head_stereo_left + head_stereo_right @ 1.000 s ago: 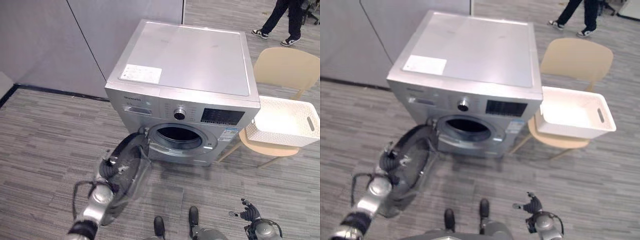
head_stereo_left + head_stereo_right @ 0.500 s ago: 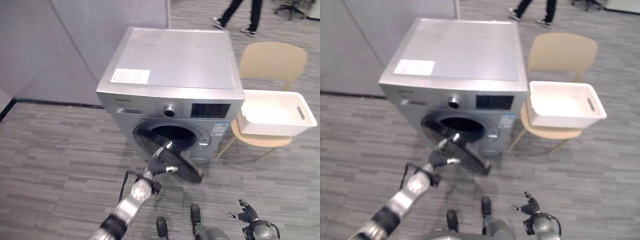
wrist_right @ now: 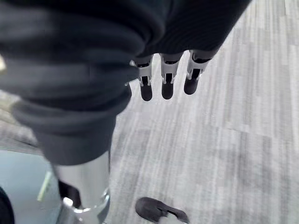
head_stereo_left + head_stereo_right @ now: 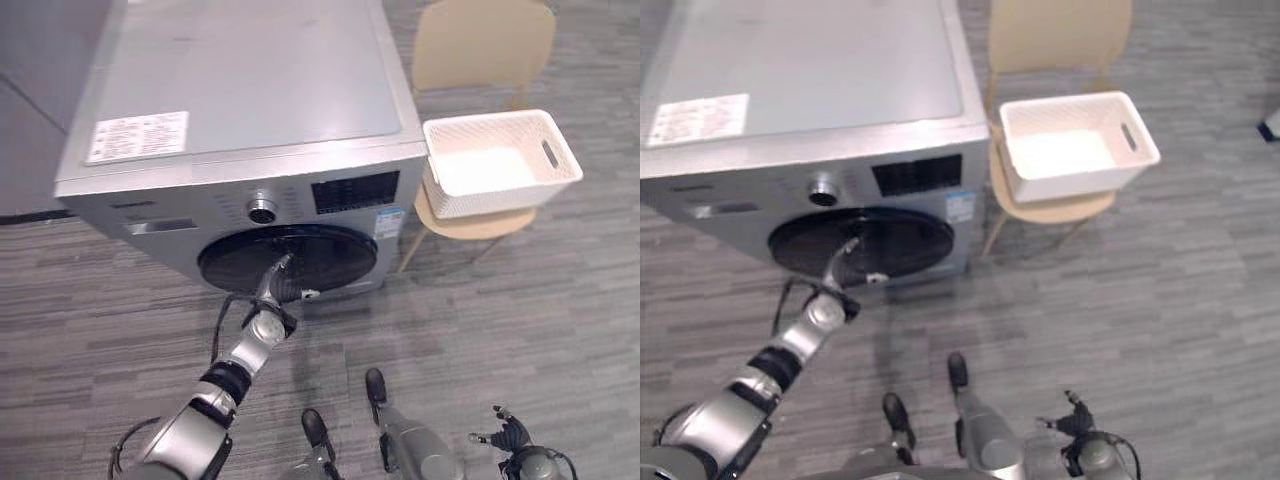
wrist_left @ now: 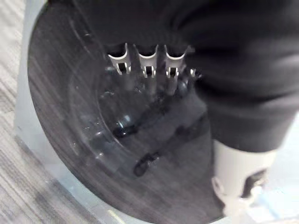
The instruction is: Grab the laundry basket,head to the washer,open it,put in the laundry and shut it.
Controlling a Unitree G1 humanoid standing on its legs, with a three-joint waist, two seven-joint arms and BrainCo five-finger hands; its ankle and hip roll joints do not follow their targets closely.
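The silver washer stands before me with its round dark door swung against the front. My left hand rests on the door glass with its fingers straight and flat against it. The white laundry basket sits on a tan chair to the right of the washer; its inside looks bare. My right hand hangs low at the bottom right over the floor, fingers relaxed and holding nothing.
Grey plank floor spreads in front of and to the right of the washer. The chair's legs stand close to the washer's right front corner. A white label lies on the washer top.
The door has gone from half open to flat against the washer front, pushed by my left hand. The camera has moved closer and tilted down; the walking person has left the picture.
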